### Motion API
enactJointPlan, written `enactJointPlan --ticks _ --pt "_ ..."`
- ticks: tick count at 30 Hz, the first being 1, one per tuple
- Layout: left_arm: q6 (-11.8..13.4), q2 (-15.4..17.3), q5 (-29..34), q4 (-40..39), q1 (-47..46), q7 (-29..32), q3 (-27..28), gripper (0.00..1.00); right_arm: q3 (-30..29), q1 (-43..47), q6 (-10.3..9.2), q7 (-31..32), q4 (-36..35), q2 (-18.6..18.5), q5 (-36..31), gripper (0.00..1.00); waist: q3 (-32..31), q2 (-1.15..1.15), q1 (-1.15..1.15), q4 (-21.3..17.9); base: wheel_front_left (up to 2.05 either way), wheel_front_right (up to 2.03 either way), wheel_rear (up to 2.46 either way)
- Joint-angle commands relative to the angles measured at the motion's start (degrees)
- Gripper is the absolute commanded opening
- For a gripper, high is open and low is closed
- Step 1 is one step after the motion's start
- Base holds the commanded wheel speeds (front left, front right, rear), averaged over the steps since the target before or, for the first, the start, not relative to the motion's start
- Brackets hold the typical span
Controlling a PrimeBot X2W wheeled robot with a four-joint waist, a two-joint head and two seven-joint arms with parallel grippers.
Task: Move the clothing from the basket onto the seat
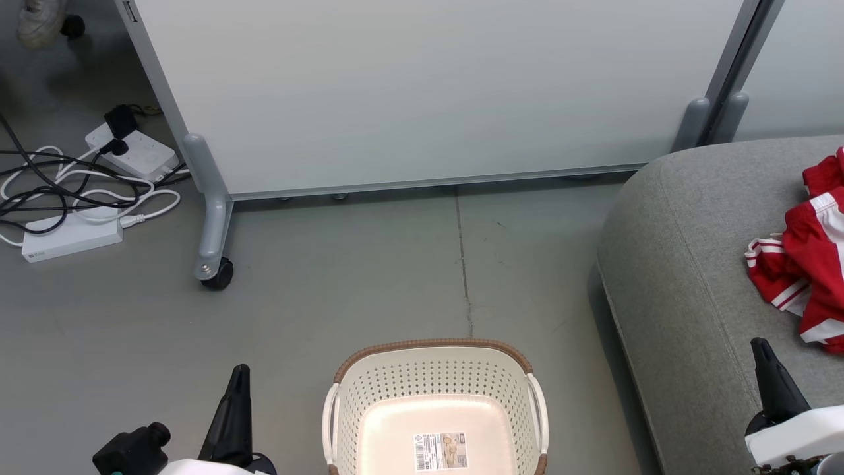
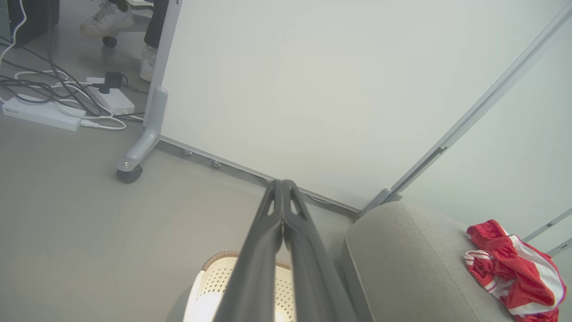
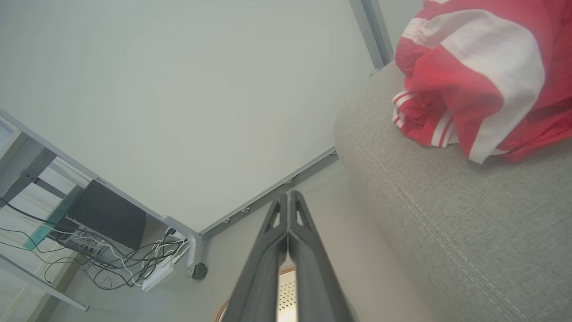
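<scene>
Clothing point(image 1: 808, 264) heaped on seat point(image 1: 686, 277), clear of its rounded corner; basket point(image 1: 435, 396) on floor point(image 1: 330, 297), seemingly empty. Left pincer point(image 1: 241, 373), right pincer point(image 1: 758, 344): fully closed, holding nothing. Check basket's hidden near edge before finishing.

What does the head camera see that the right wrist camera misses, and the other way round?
Head view's own: the bare floor of the basket with its label sticker, the shut left gripper, and a person's shoe at the top left.
Right wrist view's own: a dark computer box with tangled cables behind the white panel.
Shared: the red clothing lying on the grey seat, the panel's caster wheel, white power strips, the shut right gripper, and part of the basket.
</scene>
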Motion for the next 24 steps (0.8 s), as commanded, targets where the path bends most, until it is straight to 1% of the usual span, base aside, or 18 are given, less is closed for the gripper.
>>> enactJointPlan --ticks 1,24 --pt "-0.6 0.2 -2.0 -1.0 -1.3 -0.2 0.2 0.00 -1.0 -1.7 0.06 1.0 -0.3 -0.8 2.4 0.00 0.0 0.00 0.00 0.0 0.00 0.00 0.00" --pt "-4.5 -2.3 -16.9 -2.0 -1.6 -0.2 0.0 0.00 -7.8 -3.4 0.08 9.9 2.2 -1.6 19.5 0.00 0.0 0.00 0.00 0.3 0.00 0.00 0.00"
